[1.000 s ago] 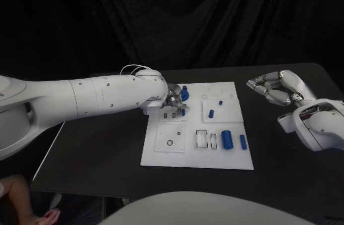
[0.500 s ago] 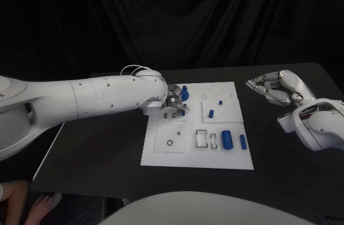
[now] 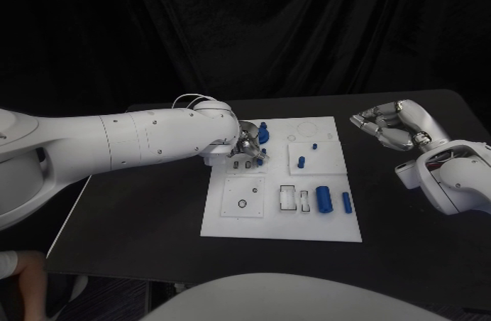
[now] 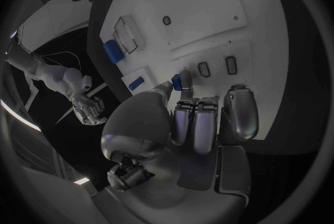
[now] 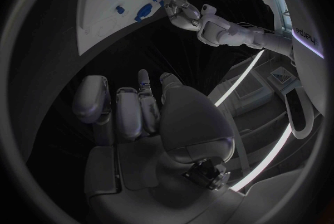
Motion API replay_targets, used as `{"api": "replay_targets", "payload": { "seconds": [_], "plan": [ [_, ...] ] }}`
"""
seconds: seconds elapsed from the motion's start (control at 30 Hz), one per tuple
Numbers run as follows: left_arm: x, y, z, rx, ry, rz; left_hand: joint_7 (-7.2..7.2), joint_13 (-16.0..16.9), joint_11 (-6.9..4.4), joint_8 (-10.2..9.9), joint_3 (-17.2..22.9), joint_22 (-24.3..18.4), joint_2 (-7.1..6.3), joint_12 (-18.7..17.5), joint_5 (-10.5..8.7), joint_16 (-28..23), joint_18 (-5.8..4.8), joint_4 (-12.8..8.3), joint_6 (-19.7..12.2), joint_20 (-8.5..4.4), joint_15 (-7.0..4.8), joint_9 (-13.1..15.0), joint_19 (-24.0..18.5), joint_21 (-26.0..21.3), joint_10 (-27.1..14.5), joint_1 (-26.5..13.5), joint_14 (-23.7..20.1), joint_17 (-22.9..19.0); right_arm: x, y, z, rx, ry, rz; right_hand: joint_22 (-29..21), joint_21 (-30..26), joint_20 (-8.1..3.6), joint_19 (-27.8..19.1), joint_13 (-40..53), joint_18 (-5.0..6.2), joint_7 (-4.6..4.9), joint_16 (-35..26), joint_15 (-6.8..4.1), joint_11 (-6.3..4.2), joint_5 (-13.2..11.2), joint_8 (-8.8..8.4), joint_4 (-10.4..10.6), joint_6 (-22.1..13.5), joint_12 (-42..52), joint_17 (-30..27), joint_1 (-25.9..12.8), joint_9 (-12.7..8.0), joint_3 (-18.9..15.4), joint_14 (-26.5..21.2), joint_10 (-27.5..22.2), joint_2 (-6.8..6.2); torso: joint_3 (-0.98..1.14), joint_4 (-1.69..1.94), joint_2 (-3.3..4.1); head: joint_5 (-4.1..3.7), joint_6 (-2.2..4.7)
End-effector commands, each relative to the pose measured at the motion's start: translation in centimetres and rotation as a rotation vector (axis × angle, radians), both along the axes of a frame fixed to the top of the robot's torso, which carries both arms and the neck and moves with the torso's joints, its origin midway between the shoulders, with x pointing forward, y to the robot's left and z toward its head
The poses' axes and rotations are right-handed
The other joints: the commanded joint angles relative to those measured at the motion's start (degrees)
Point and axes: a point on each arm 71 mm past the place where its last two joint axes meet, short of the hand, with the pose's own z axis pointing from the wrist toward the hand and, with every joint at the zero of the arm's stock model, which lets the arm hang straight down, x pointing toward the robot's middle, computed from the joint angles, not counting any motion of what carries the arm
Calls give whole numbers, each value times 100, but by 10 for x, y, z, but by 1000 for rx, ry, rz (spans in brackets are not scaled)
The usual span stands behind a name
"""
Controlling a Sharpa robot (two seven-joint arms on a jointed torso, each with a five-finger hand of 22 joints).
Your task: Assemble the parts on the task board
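Note:
The white task board lies mid-table. My left hand hovers over its upper-left part and pinches a small blue piece between thumb and fingertip, just beside two small slots. Its other fingers are bent behind the piece. A taller blue part stands right by the hand. More blue parts lie on the board: a small peg, a short piece, a thick cylinder and a slim bar. My right hand is raised off to the board's right, loosely bent and holding nothing.
The black table spreads to both sides of the board. The left arm reaches across the table's left half. Round recesses sit at the board's far edge, and rectangular frames sit near the cylinder.
The left hand has shifted very slightly over the slots, still holding the blue piece. The right hand has stayed where it was.

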Motion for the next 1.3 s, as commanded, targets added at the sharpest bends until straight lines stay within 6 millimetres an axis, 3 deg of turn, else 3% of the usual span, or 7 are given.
{"api": "replay_targets", "payload": {
  "seconds": [0.03, 0.33, 0.43, 0.47, 0.67, 0.87, 1.3],
  "plan": [
    [-1, -2, -1, -8, 8, -16, 2, 1509, -18, -66, 43, 5, 2, 20, 56, 15, -25, -78, 42, -14, -12, 13, 38, -30, 615, 95, 596, 1509, 0, 0, -2, -8, 15, -6, 158, -29, -19, 8, -13, -45, 7, -28, -24, -14, 25, -10, -9, 17, -24, -10, 72, -7, -16, 140, 10, 17, -1, -5, 1, 12, -1],
    [-1, -1, -1, -20, -1, -16, -6, 1509, -31, -348, 608, 33, -105, 20, 828, 15, -25, -438, 131, -35, -28, 147, 52, -63, 615, 95, 596, 1509, 1, -1, -3, -11, 24, -8, 153, -63, -20, 4, -29, -41, 9, -51, -23, -13, 146, -19, -15, 15, -37, -31, 183, -13, 3, 136, 0, 18, -7, -1, 2, 24, -1],
    [-1, 1, -1, -23, -5, -10, -8, 1509, -39, -420, 918, 54, -192, 20, 1100, 15, -27, -587, 172, -40, -30, 225, 63, -70, 615, 30, 596, 1509, 0, -1, -3, -11, 26, -10, 151, -74, -20, 3, -33, -40, 9, -54, -24, -13, 209, -22, -18, 16, -41, -33, 226, -15, 13, 137, -3, 17, -6, 2, 0, 25, -1],
    [-2, 3, 0, -25, -8, -6, -6, 1509, -38, -452, 1100, 59, -246, 20, 1279, 15, -25, -672, 194, -45, -33, 269, 65, -77, 615, -14, 596, 1509, 0, -2, -3, -11, 27, -10, 151, -74, -20, 3, -33, -40, 9, -54, -24, -13, 209, -22, -18, 16, -41, -33, 226, -15, 13, 137, -3, 17, -6, 3, 1, 25, -1],
    [-4, 13, 1, -32, -24, 22, -6, 1509, -40, -571, 1784, 101, -449, 20, 1574, 15, -30, -1002, 259, -42, -38, 469, 84, -94, 615, -305, 596, 1509, 0, -4, -3, -13, 32, -16, 150, -82, -20, 2, -41, -39, 9, -60, -24, -13, 240, -23, -15, 18, -46, -40, 248, -16, 17, 136, -7, 17, -12, 1, 1, 42, -1],
    [-9, 25, 2, -32, -30, 46, -4, 1509, -39, -625, 2055, 126, -506, 20, 1601, 15, -33, -1171, 295, -41, -37, 554, 97, -100, 615, -439, 596, 1509, 0, -6, -4, -15, 38, -22, 150, -84, -20, 2, -44, -39, 9, -67, -24, -13, 248, -23, -13, 20, -47, -49, 251, -17, 19, 134, -9, 20, -10, -2, 1, 69, -1],
    [-10, 42, 3, -21, -37, 89, -4, 1509, -40, -670, 2183, 138, -513, 20, 1489, 15, -32, -1228, 337, -41, -38, 612, 103, -109, 615, -594, 596, 1509, 0, -7, -6, -20, 55, -24, 136, -114, -20, -9, -65, -33, 10, -84, -23, -12, 255, -22, -7, 23, -58, -69, 254, -17, 21, 129, -23, 26, -14, 3, 2, 130, -1]
  ]
}}
